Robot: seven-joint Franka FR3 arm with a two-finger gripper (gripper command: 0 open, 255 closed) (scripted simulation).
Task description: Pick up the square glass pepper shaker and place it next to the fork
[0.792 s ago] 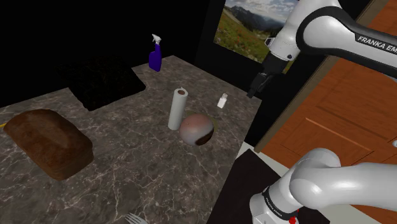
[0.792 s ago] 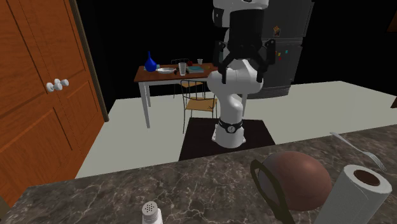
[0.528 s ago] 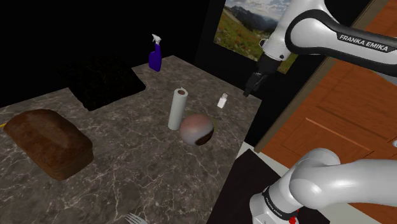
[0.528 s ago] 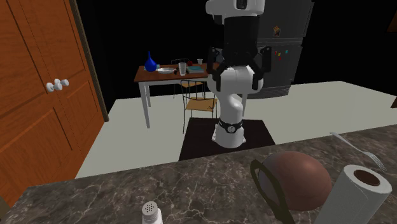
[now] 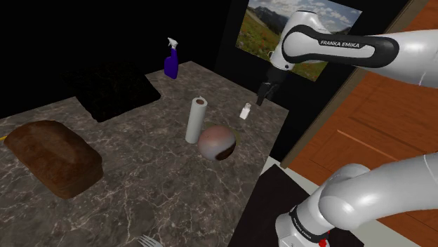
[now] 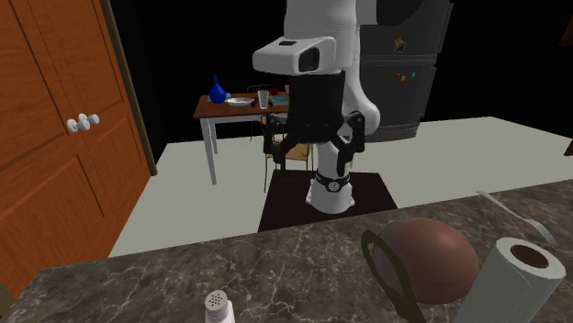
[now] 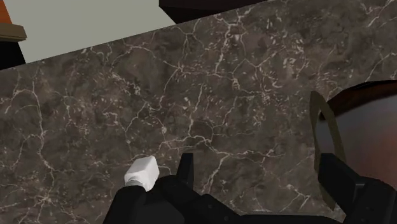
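Hovering gripper (image 5: 263,95) above counter (image 5: 140,168), fingers spread wide, nothing between them. Pepper shaker (image 7: 141,173) sits just outside one finger, not in gap. I judge straight descent lands fingertip on cap and topples it. Bowl (image 7: 356,121) beside other finger, could get clipped. Fork (image 5: 147,241) well apart from gripper. Arm (image 5: 407,59) lettering reads "FRANKA EMIKA".

One each: shaker (image 5: 246,111), bowl (image 5: 217,142), roll (image 5: 196,120), loaf (image 5: 52,156), bottle (image 5: 170,59), fork (image 5: 149,242)
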